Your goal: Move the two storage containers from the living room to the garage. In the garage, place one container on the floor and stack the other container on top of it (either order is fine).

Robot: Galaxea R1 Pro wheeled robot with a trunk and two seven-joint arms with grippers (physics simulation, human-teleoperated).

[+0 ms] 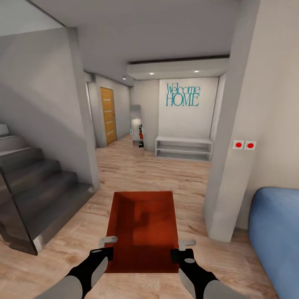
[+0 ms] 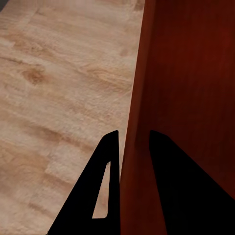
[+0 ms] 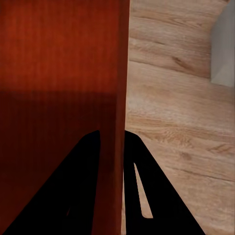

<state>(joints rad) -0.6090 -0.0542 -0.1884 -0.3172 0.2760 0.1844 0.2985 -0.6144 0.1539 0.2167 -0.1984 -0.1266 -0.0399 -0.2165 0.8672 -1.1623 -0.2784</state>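
**Head view and both wrist views: red-orange box gripped at both side walls above the wood floor**

Head view: a plain red-orange rectangular open-topped storage container (image 1: 143, 230) is sitting low in the middle of the picture, its long axis pointing away from the robot, above a light wood-plank floor (image 1: 141, 174). The left gripper (image 1: 109, 245) is pinching the container's left wall near the close corner, and the right gripper (image 1: 184, 247) is pinching its right wall at the matching spot. A dark grey staircase (image 1: 37, 195) is rising on the left beside a grey wall. Ahead, a white low shelf unit (image 1: 184, 148) is standing under teal "Welcome HOME" lettering (image 1: 183, 95), with an orange-brown wooden door (image 1: 109, 115) further left. Two round red buttons on a white plate (image 1: 244, 145) are showing on the beige wall to the right, and a blue sofa (image 1: 276, 241) is filling the lower right corner.

Left wrist view: the left gripper (image 2: 133, 147) is holding the container's (image 2: 191, 98) thin wall between its two black fingers, one inside and one outside, with wood planks (image 2: 63, 88) beneath.

Right wrist view: the right gripper (image 3: 113, 142) is clamping the opposite wall of the container (image 3: 58, 73) the same way, one finger on either face. Plank flooring (image 3: 171, 112) is lying beyond, and a pale grey wall corner (image 3: 224, 49) is showing at the edge.
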